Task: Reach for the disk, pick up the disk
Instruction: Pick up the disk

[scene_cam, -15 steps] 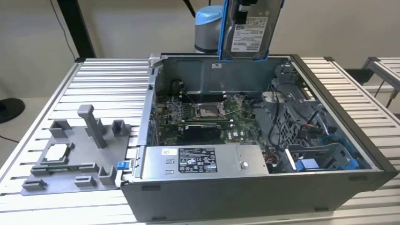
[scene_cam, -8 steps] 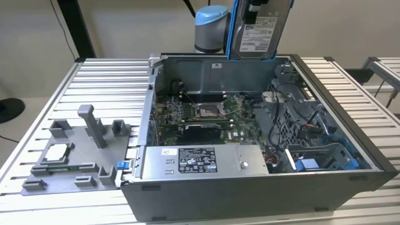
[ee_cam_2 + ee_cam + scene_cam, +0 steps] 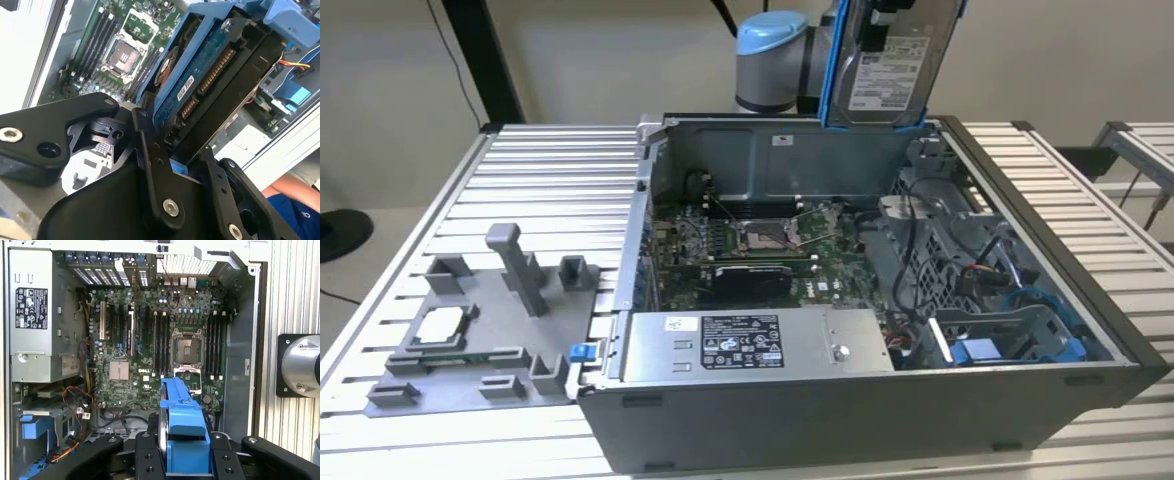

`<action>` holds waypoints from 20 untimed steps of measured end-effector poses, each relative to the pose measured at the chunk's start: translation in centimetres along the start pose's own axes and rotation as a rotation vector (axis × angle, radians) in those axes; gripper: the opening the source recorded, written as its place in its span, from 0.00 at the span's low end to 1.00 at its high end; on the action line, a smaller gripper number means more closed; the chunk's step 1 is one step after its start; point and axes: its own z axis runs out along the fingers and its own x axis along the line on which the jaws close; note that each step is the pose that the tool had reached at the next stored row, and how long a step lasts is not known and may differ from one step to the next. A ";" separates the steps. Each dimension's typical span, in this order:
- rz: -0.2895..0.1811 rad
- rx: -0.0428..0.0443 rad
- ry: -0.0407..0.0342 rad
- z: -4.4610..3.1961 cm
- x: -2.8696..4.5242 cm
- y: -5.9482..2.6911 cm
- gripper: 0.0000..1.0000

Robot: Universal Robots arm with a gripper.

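Held upright above the open computer case: the disk, white barcode label facing out, print too small to read, blue frame along its edges. Clamped around it, gripper.

The disk hangs upright in the gripper, lifted clear above the open computer case; open air lies all round it, with only the arm's blue-capped joint just beside it on the exterior view's left; beneath, the circuit board lies low and flat, leaving room above it; the power supply box, tangled cables and blue bracket crowd the case's near and right-hand parts in the exterior view.
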 end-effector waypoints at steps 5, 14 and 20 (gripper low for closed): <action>0.000 0.0000 0.0001 -0.04 0.00 -1.17 0.00; 0.000 -0.0001 -0.0001 -0.08 -0.01 -3.15 0.00; 0.000 -0.0002 0.0001 -0.09 -0.01 -3.34 0.00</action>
